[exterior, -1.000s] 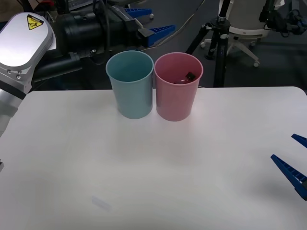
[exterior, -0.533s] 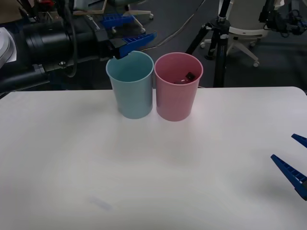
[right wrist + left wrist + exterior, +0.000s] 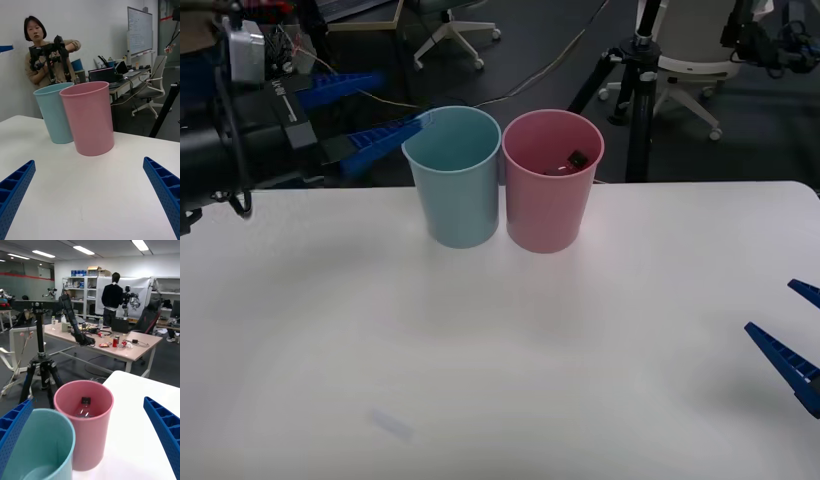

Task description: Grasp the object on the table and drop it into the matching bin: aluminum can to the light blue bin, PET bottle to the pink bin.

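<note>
White tabletop; bottle inside round pink bin.

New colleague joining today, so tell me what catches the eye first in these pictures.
Two tall bins stand side by side at the table's far edge: the light blue bin on the left and the pink bin on the right, with the PET bottle inside. The left gripper hovers open beside the light blue bin's rim.
</note>
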You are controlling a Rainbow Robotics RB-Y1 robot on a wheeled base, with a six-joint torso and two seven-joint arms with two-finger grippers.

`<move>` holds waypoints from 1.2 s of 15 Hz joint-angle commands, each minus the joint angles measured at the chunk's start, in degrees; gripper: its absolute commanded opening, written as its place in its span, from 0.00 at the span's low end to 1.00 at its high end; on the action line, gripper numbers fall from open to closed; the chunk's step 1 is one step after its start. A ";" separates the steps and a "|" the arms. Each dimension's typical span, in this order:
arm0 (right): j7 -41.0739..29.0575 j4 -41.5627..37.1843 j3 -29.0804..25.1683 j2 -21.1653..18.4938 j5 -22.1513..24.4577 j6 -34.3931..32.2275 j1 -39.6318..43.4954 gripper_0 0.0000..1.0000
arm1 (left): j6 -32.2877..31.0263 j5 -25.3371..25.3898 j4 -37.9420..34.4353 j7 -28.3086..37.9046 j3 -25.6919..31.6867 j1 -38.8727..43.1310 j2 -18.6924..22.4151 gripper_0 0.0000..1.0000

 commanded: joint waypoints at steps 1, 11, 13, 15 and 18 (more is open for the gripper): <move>0.00 0.00 0.00 0.00 0.00 0.00 0.00 1.00 | 0.08 -0.04 -3.85 -0.95 6.34 8.88 -0.03 1.00; 0.00 0.00 0.00 0.00 0.00 0.00 0.00 1.00 | -12.84 -10.24 -11.23 -1.22 25.06 28.39 -14.53 1.00; 0.00 0.00 0.00 0.00 0.00 0.00 0.00 1.00 | -16.18 -15.07 -12.72 -0.95 28.05 30.68 -20.51 1.00; 0.00 0.00 0.00 0.00 0.00 0.00 0.00 1.00 | -19.61 -19.29 -15.71 -0.34 30.77 34.10 -25.87 1.00; 0.00 0.00 0.00 0.00 0.00 0.00 0.00 1.00 | -23.38 -19.03 -18.09 -1.22 32.44 39.11 -29.04 1.00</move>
